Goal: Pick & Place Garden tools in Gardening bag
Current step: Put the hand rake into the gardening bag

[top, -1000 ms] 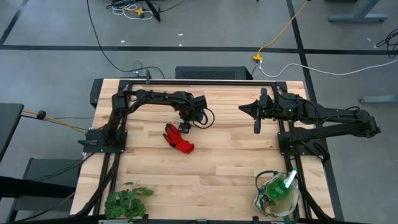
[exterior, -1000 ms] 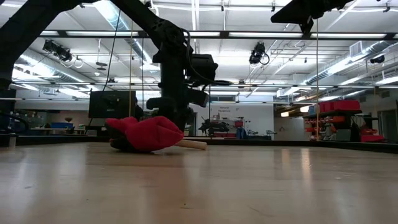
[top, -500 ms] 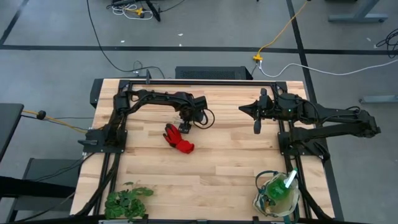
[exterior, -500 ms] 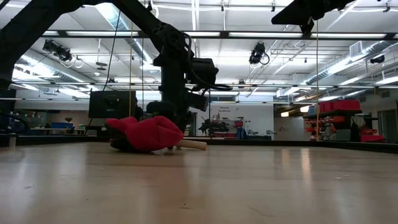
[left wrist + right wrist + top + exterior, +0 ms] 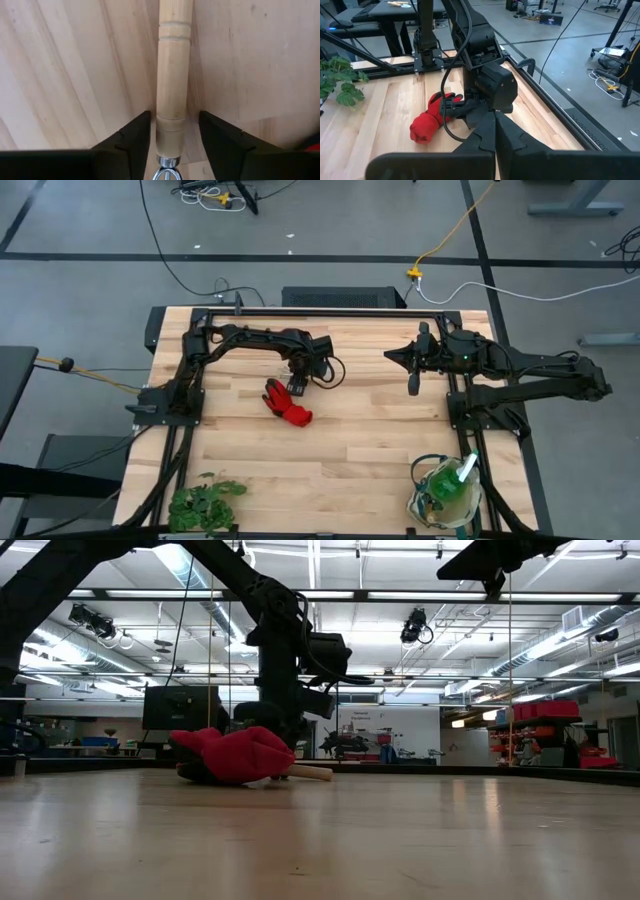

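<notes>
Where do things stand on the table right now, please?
Left gripper down at the table, jaws astride a wooden tool handle, not yet clamped. Right gripper shut, idle. Red glove lies beside the handle. Gardening bag at the near right corner.

I see a red glove (image 5: 287,404) lying crumpled on the wooden table, a little left of the middle. Just beside it lies a tool with a pale turned wooden handle (image 5: 171,75); the handle rests flat on the boards, and in the low view its end sticks out from behind the glove. Its head I cannot see. At the near right corner stands the gardening bag (image 5: 424,506), cream with dark green trim, open upward. Inside it I see the green spray bottle (image 5: 447,481).
</notes>
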Available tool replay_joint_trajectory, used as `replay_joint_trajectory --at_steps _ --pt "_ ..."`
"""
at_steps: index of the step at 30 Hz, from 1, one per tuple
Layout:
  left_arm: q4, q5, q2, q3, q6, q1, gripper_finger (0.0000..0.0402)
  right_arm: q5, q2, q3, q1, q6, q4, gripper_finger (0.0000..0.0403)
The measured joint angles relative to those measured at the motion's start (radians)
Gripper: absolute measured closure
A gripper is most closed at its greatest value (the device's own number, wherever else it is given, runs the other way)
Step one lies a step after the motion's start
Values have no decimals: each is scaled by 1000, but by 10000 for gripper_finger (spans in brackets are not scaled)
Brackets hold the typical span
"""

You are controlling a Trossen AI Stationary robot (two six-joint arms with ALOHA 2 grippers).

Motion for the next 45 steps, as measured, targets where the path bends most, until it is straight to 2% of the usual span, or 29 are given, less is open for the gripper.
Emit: replay_joint_trajectory --at_steps 22,45 --pt "16 -2 0 0 1 -12 318 0 0 0 0 0 1 403" --pt "9 2 -3 0 -15 -12 324 0 0 0 0 0 1 403"
